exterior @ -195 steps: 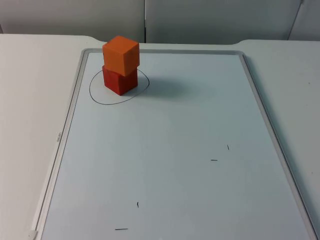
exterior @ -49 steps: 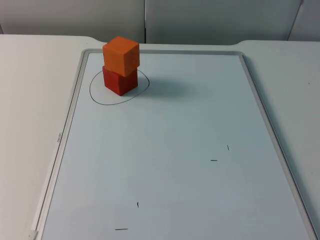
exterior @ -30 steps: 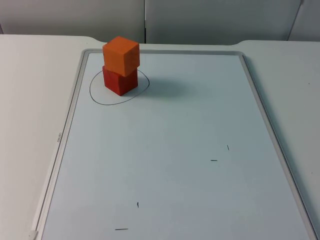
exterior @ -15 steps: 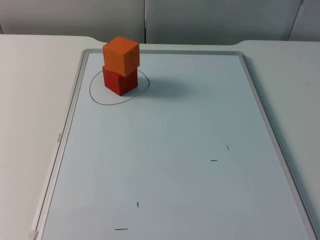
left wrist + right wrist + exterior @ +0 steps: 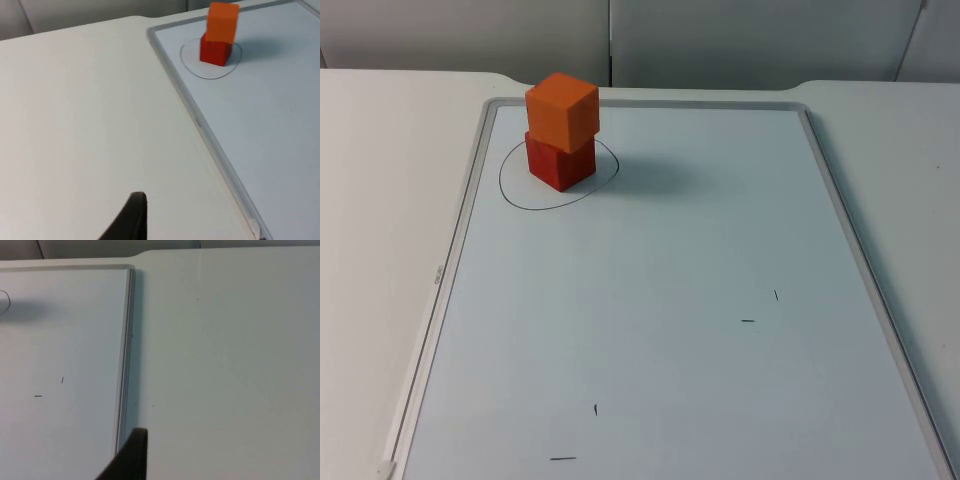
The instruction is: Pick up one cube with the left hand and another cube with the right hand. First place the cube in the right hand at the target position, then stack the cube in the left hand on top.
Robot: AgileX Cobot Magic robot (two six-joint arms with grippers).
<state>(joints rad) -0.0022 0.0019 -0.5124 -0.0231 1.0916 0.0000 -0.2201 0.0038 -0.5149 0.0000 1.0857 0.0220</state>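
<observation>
**Orange cube stacked on red cube inside the drawn ring; both arms clear of the board**

Orange cube (image 5: 562, 110) sits directly on top of the red cube (image 5: 560, 163), in contact, turned slightly relative to it so the edges do not line up; the stack stands upright. The red cube rests on the whiteboard (image 5: 670, 300), inside a hand-drawn oval ring (image 5: 510, 195) near the board's far left corner; part of the ring line stays visible around the cube's base. A shadow falls from the stack to its right across the board.

The whiteboard lies flat on the white surface (image 5: 380, 200); its grey frame (image 5: 455, 230) runs along all visible sides; a few short pen marks (image 5: 748, 320) are scattered over the near half of the board.

Left gripper (image 5: 131, 220): one black fingertip is seen in the left wrist view, over the bare white surface, beside the board's left frame and well apart from the stack; the state of its fingers cannot be told; nothing is seen held. The same view shows the orange cube on the red cube within the ring.

Right gripper (image 5: 131, 455): one black fingertip is seen in the right wrist view, just beside the board's right frame, over the surface; the state of its fingers cannot be told.
</observation>
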